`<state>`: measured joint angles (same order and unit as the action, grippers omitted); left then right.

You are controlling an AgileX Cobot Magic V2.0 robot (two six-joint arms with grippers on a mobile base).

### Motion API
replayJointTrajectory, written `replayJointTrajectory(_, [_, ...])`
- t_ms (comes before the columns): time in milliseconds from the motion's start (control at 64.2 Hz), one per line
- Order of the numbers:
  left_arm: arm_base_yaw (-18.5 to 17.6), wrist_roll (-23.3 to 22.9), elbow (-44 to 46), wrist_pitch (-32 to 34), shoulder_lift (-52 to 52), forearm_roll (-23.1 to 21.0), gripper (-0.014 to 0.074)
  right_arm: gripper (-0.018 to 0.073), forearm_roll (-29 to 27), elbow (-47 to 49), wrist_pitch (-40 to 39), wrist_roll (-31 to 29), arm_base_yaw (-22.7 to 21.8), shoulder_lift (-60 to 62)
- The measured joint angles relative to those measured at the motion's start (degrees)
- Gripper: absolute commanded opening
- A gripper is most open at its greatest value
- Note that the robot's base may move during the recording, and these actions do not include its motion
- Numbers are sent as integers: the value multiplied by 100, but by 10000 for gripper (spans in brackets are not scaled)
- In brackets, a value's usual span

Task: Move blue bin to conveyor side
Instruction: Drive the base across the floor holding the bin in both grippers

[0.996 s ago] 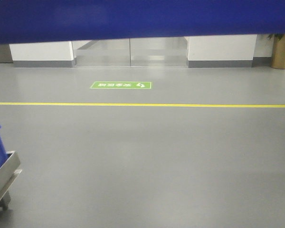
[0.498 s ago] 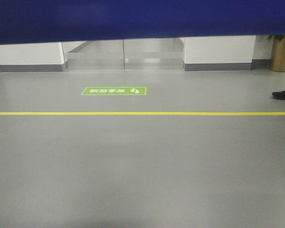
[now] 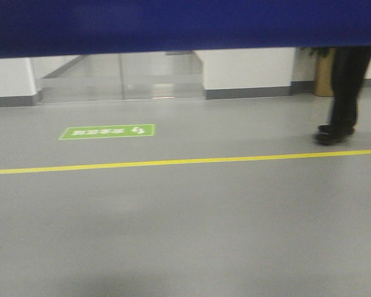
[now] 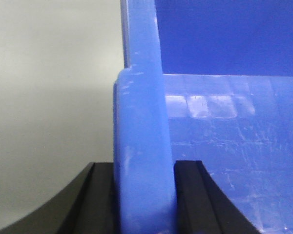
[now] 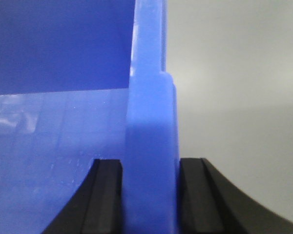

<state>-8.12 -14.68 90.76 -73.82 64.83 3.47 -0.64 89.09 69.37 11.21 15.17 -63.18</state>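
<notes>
Left gripper [image 4: 144,197]: jaws are clamped on a wall of the blue bin [image 4: 224,146].
Right gripper [image 5: 150,195]: jaws are likewise clamped on a bin wall.
Floor [image 3: 185,235]: crossed by a yellow line [image 3: 173,162].

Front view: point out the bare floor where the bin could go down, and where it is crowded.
The floor is bare everywhere this side of the yellow line, edge to edge. Beyond it, a free strip lies between the green sign and the person's legs. Crowded: the right, by the legs. The bin hides the top of the view.
</notes>
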Motion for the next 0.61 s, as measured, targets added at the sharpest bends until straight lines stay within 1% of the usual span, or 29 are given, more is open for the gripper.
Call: replayJointTrajectory(607, [0, 0, 0, 44, 0, 0, -18, -79, 0, 0, -7, 0, 0, 0])
